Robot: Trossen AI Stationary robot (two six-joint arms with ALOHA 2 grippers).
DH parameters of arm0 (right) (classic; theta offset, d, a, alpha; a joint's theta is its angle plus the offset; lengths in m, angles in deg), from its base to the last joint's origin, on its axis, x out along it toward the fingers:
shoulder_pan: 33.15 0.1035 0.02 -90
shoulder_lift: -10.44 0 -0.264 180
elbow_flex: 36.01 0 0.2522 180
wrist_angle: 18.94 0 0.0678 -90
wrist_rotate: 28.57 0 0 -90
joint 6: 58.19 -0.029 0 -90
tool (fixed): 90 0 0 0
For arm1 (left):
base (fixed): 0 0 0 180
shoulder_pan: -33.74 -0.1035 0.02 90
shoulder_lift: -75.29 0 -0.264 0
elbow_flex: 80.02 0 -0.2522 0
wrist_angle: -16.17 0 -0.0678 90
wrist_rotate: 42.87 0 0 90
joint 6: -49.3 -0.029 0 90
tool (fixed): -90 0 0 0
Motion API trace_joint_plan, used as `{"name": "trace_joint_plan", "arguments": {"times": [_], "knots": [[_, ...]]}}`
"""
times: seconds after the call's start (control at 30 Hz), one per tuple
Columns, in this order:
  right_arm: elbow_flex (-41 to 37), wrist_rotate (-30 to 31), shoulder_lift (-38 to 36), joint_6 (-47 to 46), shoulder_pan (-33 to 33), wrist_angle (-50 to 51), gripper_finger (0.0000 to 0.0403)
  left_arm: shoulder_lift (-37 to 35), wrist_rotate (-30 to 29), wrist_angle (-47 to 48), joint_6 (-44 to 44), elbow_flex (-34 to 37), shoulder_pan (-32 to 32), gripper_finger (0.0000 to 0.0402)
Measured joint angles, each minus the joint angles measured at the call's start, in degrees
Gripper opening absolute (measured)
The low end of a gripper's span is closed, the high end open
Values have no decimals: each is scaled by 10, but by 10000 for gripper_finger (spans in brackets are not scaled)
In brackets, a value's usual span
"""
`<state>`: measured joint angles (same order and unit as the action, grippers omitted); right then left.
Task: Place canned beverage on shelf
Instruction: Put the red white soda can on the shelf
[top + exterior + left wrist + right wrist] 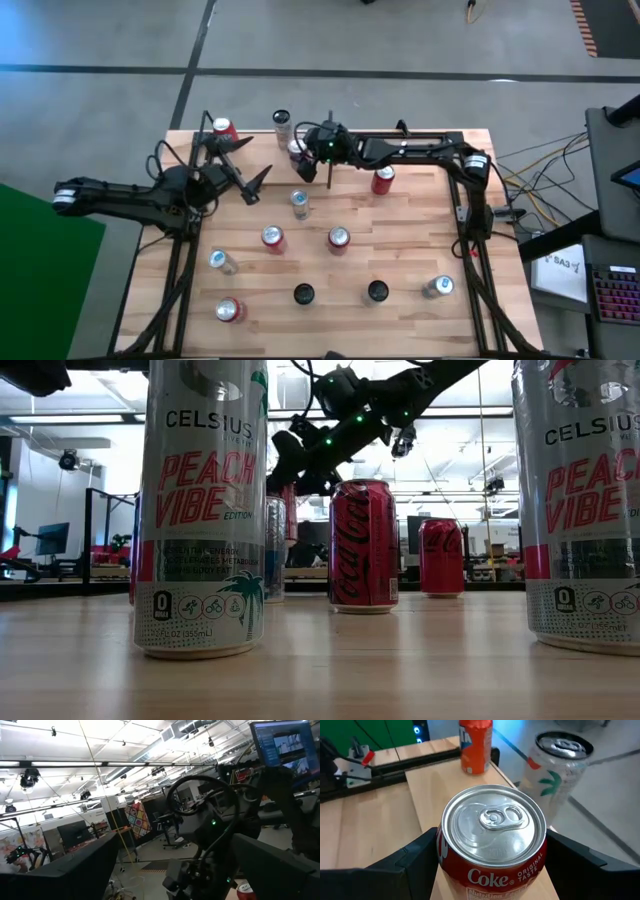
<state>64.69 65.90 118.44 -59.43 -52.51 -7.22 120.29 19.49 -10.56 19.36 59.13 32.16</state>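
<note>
— Where is the Coke can point(492, 820) to be found?

— It is seen a little left of the middle of the shelf point(400, 230), close to the far edge. It is flanked by the right gripper point(491, 842), whose two dark fingers point(415, 862) are pressed against its red sides; the gripper is closed only as far as the can's width allows. The can's base is raised off the wood.

— What is placed around it?

— An orange can point(476, 745) is set farther along the plank, beside a black rod, and a pale Celsius can point(557, 765) with a palm-tree print is stood just to the right of that — both are apart from the held can. More cans are scattered over the nearer part of the shelf; from counter height a Celsius Peach Vibe can point(200, 510) is shown large in the foreground, with a Coca-Cola can point(363, 545) behind it.

— And the left gripper point(252, 165)?

— It is held over the left side of the shelf with its fingers spread wide, and nothing is gripped between them.
</note>
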Motion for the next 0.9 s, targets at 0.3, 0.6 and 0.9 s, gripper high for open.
{"name": "trace_joint_plan", "arguments": {"times": [0.3,0.6,0.9], "knots": [[0,1,17,23,6,-20,290,11,-4,-1,0,0,0,374],[0,3,24,39,6,-12,290,11,-5,-2,-4,0,0,374],[0,5,30,45,6,-16,290,12,-5,-2,-4,0,0,374]]}}
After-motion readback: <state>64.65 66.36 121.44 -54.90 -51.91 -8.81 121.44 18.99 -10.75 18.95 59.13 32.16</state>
